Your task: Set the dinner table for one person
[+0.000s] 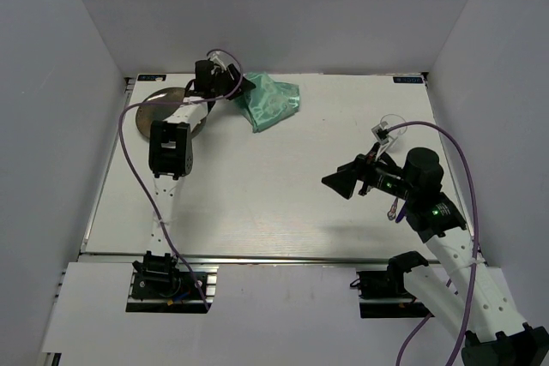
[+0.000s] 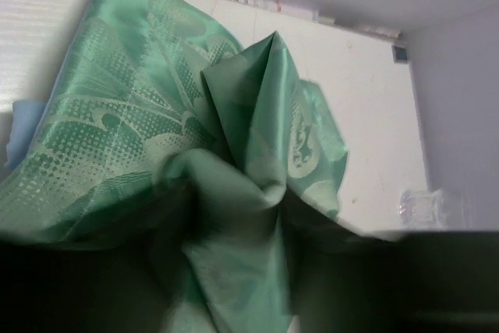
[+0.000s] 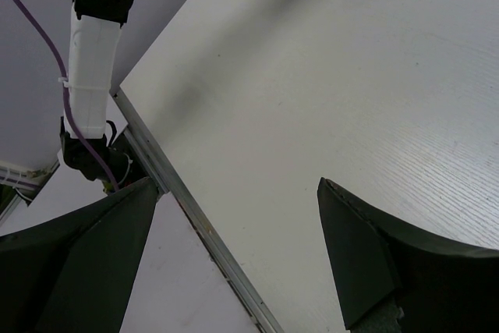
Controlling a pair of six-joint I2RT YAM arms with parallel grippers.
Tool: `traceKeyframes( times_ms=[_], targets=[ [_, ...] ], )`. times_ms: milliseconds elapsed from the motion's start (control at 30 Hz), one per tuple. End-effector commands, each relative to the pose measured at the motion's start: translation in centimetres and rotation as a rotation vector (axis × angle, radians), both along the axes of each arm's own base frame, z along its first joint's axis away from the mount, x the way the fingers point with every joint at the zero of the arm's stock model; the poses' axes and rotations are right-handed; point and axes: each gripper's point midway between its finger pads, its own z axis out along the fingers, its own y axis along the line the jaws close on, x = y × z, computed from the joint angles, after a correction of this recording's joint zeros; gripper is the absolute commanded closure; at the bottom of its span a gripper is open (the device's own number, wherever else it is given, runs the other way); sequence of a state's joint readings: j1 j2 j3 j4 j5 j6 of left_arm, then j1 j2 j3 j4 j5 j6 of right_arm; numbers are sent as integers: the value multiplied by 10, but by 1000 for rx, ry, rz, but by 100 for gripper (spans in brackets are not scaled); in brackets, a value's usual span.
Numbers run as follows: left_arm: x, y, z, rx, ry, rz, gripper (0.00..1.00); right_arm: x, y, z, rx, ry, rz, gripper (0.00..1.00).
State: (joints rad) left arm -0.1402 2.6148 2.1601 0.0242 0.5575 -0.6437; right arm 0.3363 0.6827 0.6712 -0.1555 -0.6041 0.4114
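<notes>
The white dinner table [image 1: 283, 203] has a metal rail along its near edge. My left gripper [image 1: 238, 87] is at the far side of the table, shut on a bunched corner of a shiny mint-green patterned cloth mat [image 1: 271, 102]. In the left wrist view the cloth [image 2: 156, 115] fills the left and middle of the frame, pinched at the gripper [image 2: 234, 271] between dark fingers [image 2: 390, 286]. My right gripper [image 1: 343, 183] hovers open and empty over the right middle of the table. In the right wrist view it [image 3: 234, 259] is wide open above the table [image 3: 312, 76].
A round brown plate [image 1: 163, 116] lies at the far left, partly under the left arm. A clear glass [image 2: 433, 208] stands at the right of the table [image 1: 395, 124]. A small utensil [image 1: 393, 209] lies beside the right arm. Grey walls enclose three sides.
</notes>
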Motion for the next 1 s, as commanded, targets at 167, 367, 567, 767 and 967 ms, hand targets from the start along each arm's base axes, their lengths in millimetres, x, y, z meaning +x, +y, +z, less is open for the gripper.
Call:
traceKeyframes(
  times_ms=[167,367,567,767,967],
  targets=[
    [-21,-28,78,-87,-143,-154,100,10,-3,19,16,-81,-45,11],
    [-93,-71,172,-50,-351,-271,100,33,-9,2,31,-7,-168,11],
    [-185,-108,136,-24,-326,-360,93,54,-25,-18,19,105,-345,11],
    [-297,-147,82,38,-248,-504,56,53,-43,-39,40,180,-478,11],
    [-405,-123,60,72,-208,-516,30,58,-56,-56,-18,168,-545,11]
  ],
)
